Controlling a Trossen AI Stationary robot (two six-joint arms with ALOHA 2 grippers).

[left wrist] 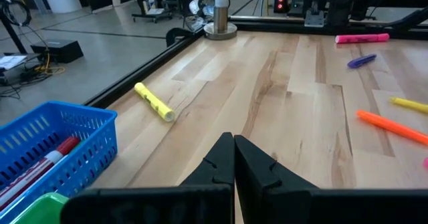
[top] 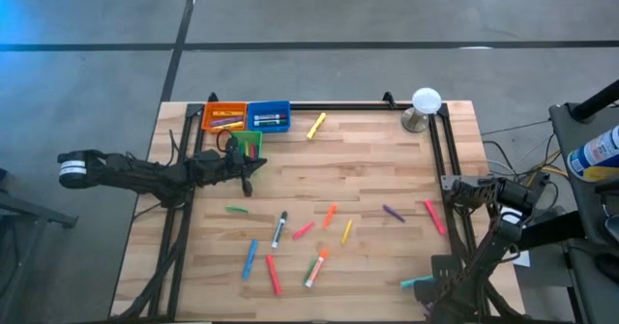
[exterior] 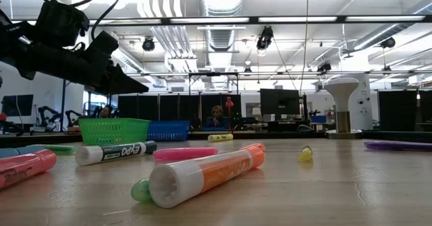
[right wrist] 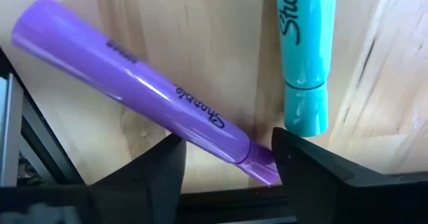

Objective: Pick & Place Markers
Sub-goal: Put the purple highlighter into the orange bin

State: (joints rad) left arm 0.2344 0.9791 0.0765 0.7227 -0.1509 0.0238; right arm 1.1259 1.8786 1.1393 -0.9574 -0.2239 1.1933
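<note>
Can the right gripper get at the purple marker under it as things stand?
Probably yes. The right gripper is open, one finger on each side of the purple marker. A teal marker lies close beside, not between them.

Three bins [top: 246, 119] sit together at the table's [top: 387, 169] far left corner, some markers inside them. A lamp [top: 424, 106] stands at the far right corner. One marker [top: 316, 125] lies just right of the bins; more markers [top: 280, 229] lie scattered across the middle and near side. The left gripper [top: 253, 172] hangs in front of the bins. The right gripper [right wrist: 227, 158] is low at the near right edge, over two markers [right wrist: 134, 83] lying side by side.
</note>
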